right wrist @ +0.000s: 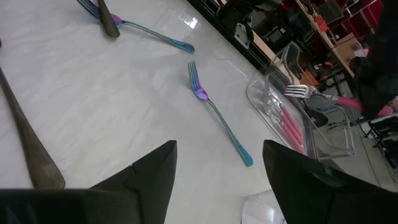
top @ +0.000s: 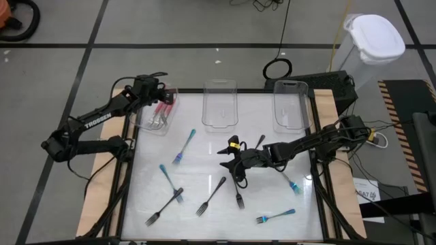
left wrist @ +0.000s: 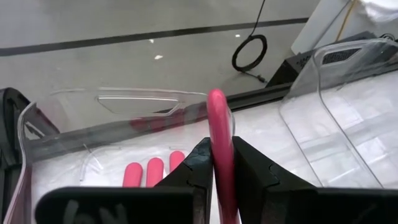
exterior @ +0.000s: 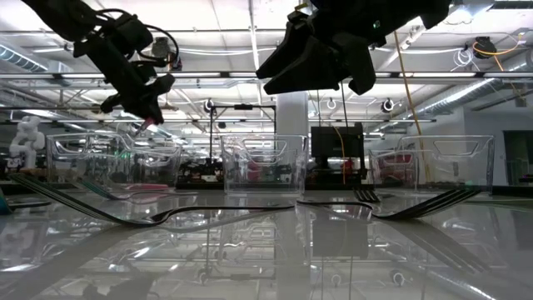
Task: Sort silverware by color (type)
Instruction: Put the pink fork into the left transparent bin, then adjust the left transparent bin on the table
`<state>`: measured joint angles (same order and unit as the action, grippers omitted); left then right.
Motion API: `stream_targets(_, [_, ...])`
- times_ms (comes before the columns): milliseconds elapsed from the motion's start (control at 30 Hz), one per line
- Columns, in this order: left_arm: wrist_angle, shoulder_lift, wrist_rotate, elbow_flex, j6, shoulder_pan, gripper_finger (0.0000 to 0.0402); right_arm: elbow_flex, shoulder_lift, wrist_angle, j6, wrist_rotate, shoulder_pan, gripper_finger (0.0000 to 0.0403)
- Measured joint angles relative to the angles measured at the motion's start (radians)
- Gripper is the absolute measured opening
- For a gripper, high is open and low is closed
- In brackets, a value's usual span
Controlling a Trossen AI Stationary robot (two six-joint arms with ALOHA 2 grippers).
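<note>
left gripper (left wrist: 221,163) clamped on pink fork (left wrist: 219,143) | handle toward tray (top: 151,126) | right gripper (right wrist: 217,163) apart

Quick count: three clear trays (top: 146,126) (top: 220,85) (top: 289,85). Pink forks (left wrist: 153,171) come to four, with three lying in the tray just under the left gripper (left wrist: 222,149) and one pink fork (left wrist: 219,124) pinched between its jaws. Blue forks (top: 184,146): four, all loose on the table, none between any jaws. Black forks (top: 211,196): three for sure, one just beside the right gripper (top: 231,163), whose jaws are spread and empty. A possible fourth close by, can't tell.
</note>
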<state>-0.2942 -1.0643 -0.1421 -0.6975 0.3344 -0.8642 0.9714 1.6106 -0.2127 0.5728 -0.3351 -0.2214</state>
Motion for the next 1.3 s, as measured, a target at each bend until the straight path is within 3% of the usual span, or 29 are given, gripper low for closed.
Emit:
stream_targets(433, [-0.087, -0.001, -0.006, 0.001, 0.003, 0.001, 0.0045, 0.000, 0.000, 0.000, 0.001, 0.000, 0.000, 0.0235])
stream_targets(633, [-0.149, -0.004, -0.108, 0.007, -0.024, 0.001, 0.0048, 0.000, 0.000, 0.000, 0.011, 0.000, 0.000, 0.0235])
stream_targets(733, [-0.161, -0.003, -0.141, 0.006, -0.018, 0.000, 0.0057, 0.000, 0.000, 0.001, 0.012, 0.000, 0.000, 0.0235])
stream_targets(1067, [-0.170, -0.003, -0.113, 0.006, -0.042, 0.033, 0.0089, 0.000, 0.000, 0.000, 0.015, -0.001, 0.000, 0.0235])
stream_targets(1300, [-0.141, -0.002, -0.109, 0.005, -0.060, 0.070, 0.0139, 0.000, 0.000, 0.000, 0.015, -0.001, 0.000, 0.0235])
